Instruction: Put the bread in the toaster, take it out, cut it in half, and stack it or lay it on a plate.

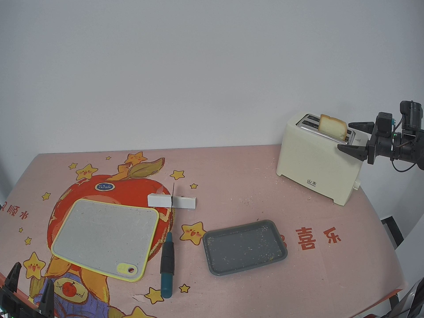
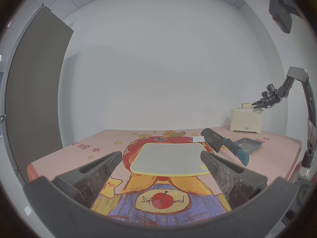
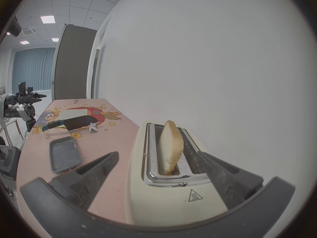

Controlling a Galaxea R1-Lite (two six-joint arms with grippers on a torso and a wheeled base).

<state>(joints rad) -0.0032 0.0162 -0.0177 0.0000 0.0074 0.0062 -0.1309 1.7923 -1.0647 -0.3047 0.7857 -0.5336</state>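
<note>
A slice of bread point(image 1: 333, 126) point(image 3: 169, 147) stands upright in one slot of the cream toaster point(image 1: 319, 160) point(image 3: 161, 195) at the table's back right, its top half sticking out. My right gripper point(image 1: 353, 138) point(image 3: 158, 169) hangs open just to the right of the toaster top, apart from the bread. A grey plate point(image 1: 244, 246) point(image 3: 63, 153) with crumbs lies at the table's middle. The grey cutting board point(image 1: 106, 237) point(image 2: 169, 158) lies at the left. A knife point(image 1: 168, 261) point(image 2: 228, 145) rests in a white holder point(image 1: 172, 201). My left gripper point(image 2: 161, 169) is open, low at the near left corner.
The pink tablecloth point(image 1: 247, 186) has crumbs around the toaster and plate. A white wall runs close behind the table. Free room lies between the plate and the toaster and along the front right edge.
</note>
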